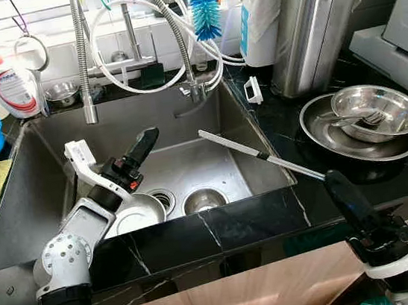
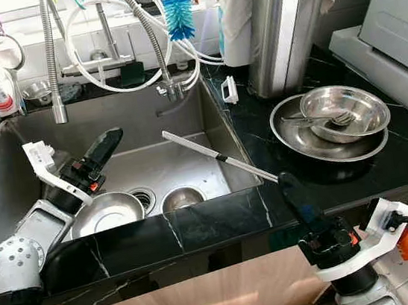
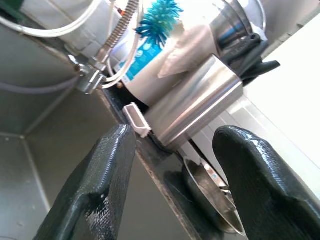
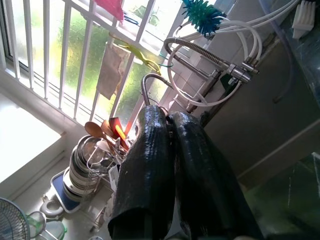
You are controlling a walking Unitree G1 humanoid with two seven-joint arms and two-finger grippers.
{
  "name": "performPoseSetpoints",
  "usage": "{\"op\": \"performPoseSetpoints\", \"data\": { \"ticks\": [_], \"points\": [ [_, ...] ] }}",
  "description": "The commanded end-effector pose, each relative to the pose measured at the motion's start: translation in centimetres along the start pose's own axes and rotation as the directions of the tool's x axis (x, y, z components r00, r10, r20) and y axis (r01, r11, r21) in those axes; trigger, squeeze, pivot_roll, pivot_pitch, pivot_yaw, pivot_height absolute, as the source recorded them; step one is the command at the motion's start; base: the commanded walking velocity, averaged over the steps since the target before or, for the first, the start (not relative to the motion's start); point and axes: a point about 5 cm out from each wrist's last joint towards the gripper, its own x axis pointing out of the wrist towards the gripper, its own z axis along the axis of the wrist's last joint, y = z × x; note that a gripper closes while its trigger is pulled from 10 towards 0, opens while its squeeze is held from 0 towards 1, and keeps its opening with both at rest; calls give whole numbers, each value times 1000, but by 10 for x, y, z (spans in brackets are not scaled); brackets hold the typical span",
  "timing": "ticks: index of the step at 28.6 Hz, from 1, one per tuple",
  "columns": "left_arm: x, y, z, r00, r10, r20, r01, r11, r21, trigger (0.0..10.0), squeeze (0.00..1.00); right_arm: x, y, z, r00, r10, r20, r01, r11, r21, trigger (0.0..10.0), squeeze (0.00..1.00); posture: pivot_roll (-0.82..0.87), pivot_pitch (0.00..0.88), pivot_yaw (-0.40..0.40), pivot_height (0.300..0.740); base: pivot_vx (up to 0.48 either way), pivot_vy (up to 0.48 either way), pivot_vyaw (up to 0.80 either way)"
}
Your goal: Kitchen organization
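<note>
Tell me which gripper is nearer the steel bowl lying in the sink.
Left. The left gripper hangs over the sink just above the steel bowl; the right gripper sits outside the sink, at the counter's front edge.

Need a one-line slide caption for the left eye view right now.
Left gripper open above the sink; right gripper shut at the counter's front edge.

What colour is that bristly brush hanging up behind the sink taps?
The brush has bright blue bristles, clearest in the left eye view.
</note>
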Motion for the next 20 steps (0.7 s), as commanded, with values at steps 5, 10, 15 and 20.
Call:
{"op": "performPoseSetpoints", "data": {
  "ticks": [5,10,15,20],
  "points": [
    [1,-17,-5,993,-106,-47,105,994,-19,10000,0,1,6,-5,999,43,-21,-43,999,8,10000,0,-86,0,25,740,0,0,0],
    [0,-27,-14,981,-168,-100,166,986,-20,10000,0,3,6,-7,999,40,-31,-40,999,14,10000,0,-87,0,25,740,0,0,0],
    [0,-29,-17,978,-177,-109,175,984,-27,10000,0,4,6,-8,998,43,-39,-42,999,12,10000,0,-91,0,24,740,0,0,0],
    [-1,-35,-22,965,-220,-140,217,975,-41,10000,0,4,8,-11,996,55,-68,-54,998,11,10000,0,-92,0,25,740,0,0,0]
  ]
}}
